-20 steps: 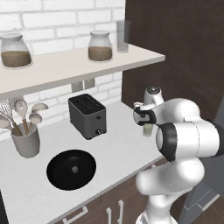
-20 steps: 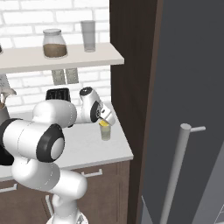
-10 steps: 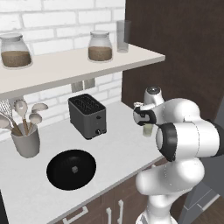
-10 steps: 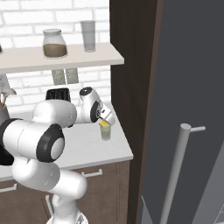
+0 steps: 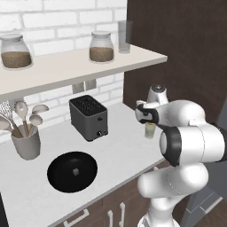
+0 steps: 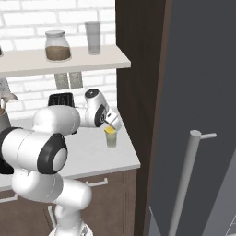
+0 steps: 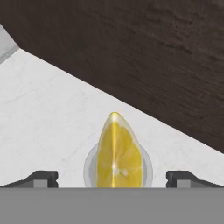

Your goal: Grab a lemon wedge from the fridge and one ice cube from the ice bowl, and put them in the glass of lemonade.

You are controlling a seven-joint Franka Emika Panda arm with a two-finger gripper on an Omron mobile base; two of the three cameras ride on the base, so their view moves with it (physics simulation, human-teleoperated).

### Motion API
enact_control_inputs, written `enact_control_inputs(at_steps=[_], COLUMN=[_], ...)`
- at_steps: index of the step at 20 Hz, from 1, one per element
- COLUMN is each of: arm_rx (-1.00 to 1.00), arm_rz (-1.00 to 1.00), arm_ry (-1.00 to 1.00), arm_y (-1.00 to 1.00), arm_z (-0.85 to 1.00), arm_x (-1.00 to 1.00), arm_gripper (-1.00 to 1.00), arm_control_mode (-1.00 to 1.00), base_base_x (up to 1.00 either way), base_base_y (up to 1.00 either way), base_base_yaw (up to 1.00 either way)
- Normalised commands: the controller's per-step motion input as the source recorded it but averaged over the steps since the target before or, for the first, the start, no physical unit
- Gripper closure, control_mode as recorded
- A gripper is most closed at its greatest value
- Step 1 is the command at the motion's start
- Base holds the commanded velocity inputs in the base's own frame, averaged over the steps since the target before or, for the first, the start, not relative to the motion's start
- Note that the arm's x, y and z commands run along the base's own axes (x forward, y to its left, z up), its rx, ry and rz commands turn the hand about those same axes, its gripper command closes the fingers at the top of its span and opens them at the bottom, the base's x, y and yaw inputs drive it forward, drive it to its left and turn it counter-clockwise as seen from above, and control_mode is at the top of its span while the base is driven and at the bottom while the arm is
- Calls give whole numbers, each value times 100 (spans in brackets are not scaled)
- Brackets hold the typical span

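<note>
Lemon wedge [image 7: 117,154] sits between spread jaws, untouched.

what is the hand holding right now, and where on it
Nothing: the hand is open, fingertips clear of the lemon wedge sitting in the glass of lemonade.

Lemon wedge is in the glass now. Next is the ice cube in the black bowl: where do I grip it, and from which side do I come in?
Judging from the left base view, come straight down from above. The ice cube lies alone near the middle of the shallow ice bowl, whose rim would likely block a sideways approach. Close the open gripper across two opposite flat faces. It is tiny, so centre carefully.
</note>
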Motion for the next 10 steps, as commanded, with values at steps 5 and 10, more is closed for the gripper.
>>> enact_control_inputs(at_steps=[5,10], arm_rx=[6,4], arm_rz=[0,0], arm_ry=[-1,0], arm_y=[-1,0], arm_z=[16,6], arm_x=[0,-3], arm_gripper=[-100,-100], arm_control_mode=[-100,-100], base_base_x=[0,0], base_base_y=[0,0], base_base_yaw=[0,0])
